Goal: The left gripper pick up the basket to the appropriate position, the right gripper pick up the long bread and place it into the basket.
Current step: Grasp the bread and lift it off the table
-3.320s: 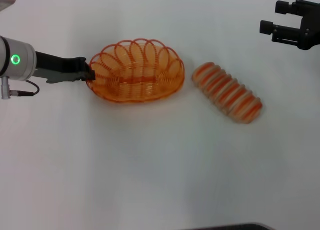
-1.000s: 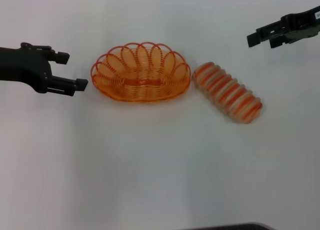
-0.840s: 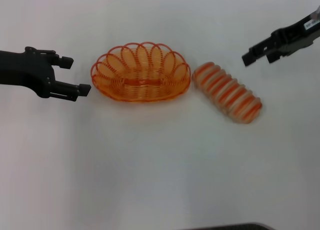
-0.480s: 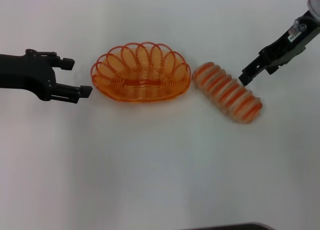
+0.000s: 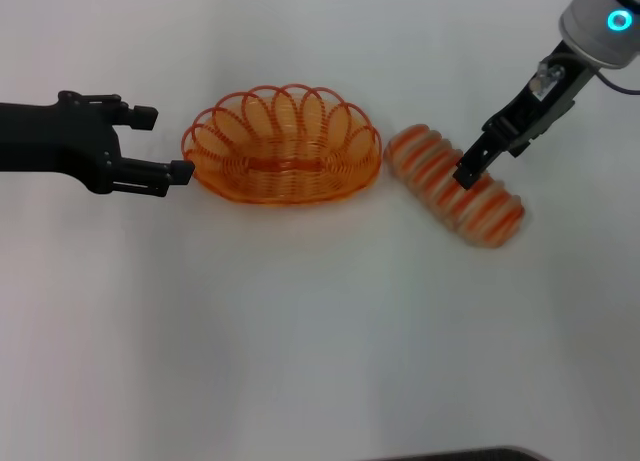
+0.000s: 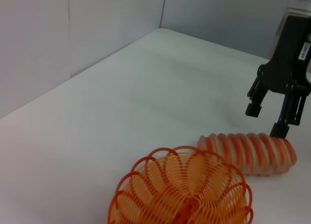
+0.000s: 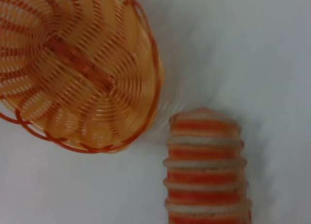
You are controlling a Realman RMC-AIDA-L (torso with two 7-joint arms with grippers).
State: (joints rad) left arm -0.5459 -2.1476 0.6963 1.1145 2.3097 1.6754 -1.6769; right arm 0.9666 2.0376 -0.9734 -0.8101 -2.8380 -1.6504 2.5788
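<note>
Bread (image 5: 456,187) lies on the white table (image 5: 300,331) just right of the basket (image 5: 283,145), the right gripper (image 5: 478,159) poised over its middle, fingers parted. Left gripper (image 5: 160,141), fingers spread, sits beside the basket's left rim.

The basket (image 5: 282,146) looks like woven orange plastic with a slightly glossy coat, open and see-through between its loops. The bread (image 5: 455,186) looks like smooth moulded plastic, ridged along its length, with a dull sheen. The table (image 5: 300,331) is a smooth, matt white surface. Both the left gripper (image 5: 160,141) and the right gripper (image 6: 267,119) look like matt black hard plastic or painted metal.
</note>
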